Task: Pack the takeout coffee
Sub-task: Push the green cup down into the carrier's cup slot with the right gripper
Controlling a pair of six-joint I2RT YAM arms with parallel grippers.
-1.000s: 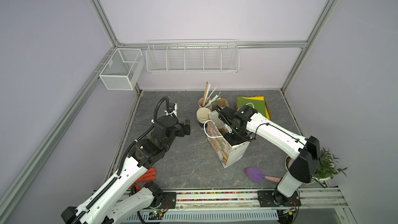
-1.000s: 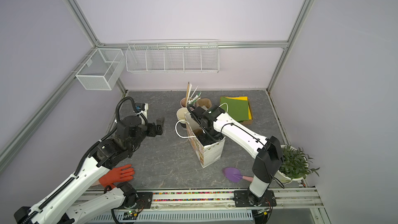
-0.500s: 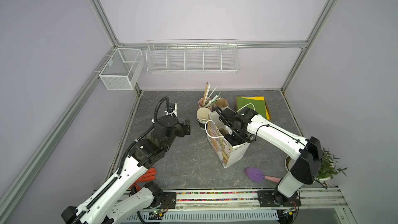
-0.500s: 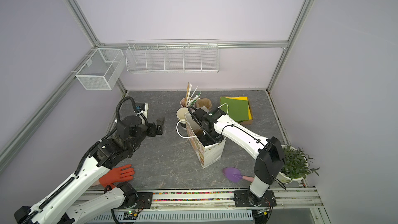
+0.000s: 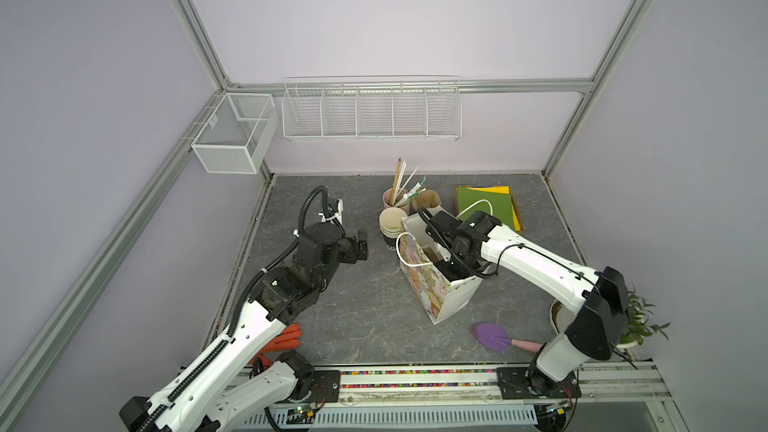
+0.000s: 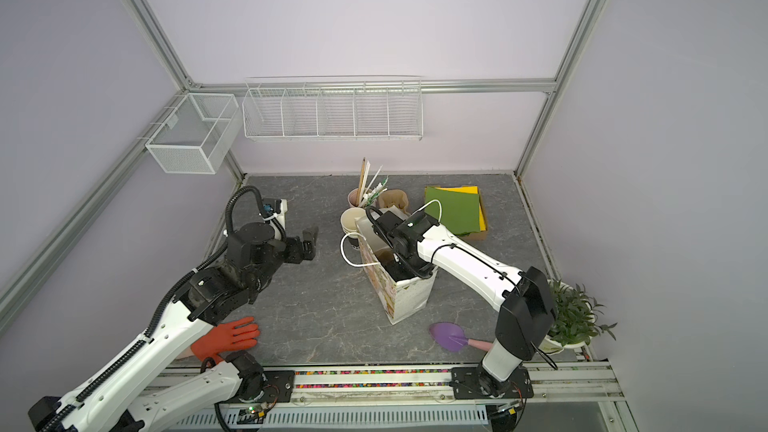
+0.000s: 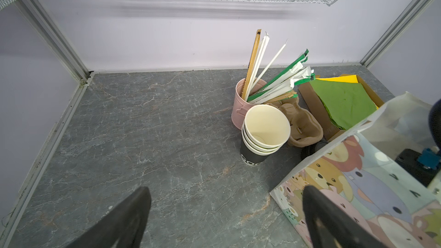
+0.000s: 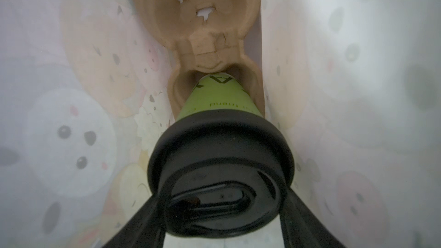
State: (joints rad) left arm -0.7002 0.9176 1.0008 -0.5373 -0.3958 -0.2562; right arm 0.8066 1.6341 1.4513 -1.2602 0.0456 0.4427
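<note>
1. The right arm (image 5: 540,261) is shifting slightly over the bag (image 5: 440,297)
2. Inside it, the right gripper (image 8: 222,194) is pinching the coffee (image 8: 219,101) by the lid (image 8: 222,161)
3. The coffee is pointing away from the fingers (image 8: 139,223), base entering the carrier (image 8: 202,20)
4. The left gripper (image 7: 226,189) is idling spread, farther off

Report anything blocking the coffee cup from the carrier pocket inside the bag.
Nothing visible blocks it. The right gripper holds the takeout coffee by its lid, and the cup's base sits at the open pocket of the cardboard carrier. The bag walls stand close alongside.
</note>
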